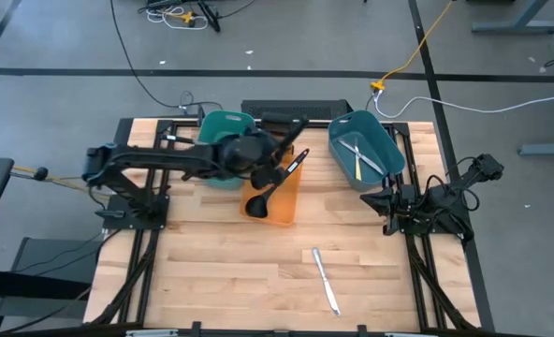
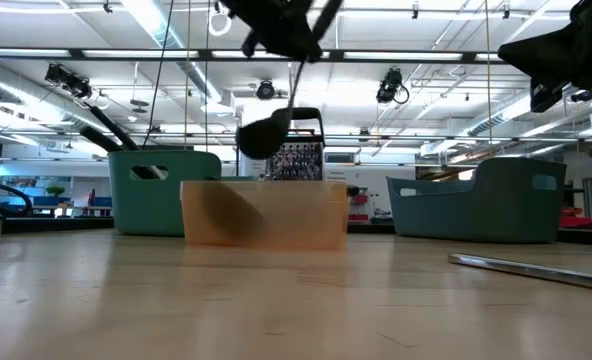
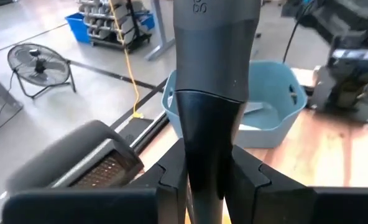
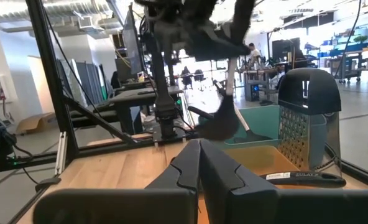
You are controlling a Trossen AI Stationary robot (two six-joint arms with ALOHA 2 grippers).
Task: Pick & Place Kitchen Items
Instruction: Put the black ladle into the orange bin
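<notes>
Silver table knife [image 1: 326,280] alone on bare front table [image 1: 221,271], left end effector [image 1: 275,161] clamping black plastic ladle [image 1: 261,198] above orange tub [image 1: 279,198], right end effector [image 1: 389,204] closed, empty, at table's right edge.

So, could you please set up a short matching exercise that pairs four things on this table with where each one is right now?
Things:
1. black plastic ladle
2. silver table knife
3. cream-handled knife
4. right gripper

Places:
A. inside the grey-blue plastic tub
B. flat on the bare wooden table
C. held by the left gripper above the orange plastic tub
D. shut, beside the grey-blue tub

Pairs: 1-C, 2-B, 3-A, 4-D
</notes>
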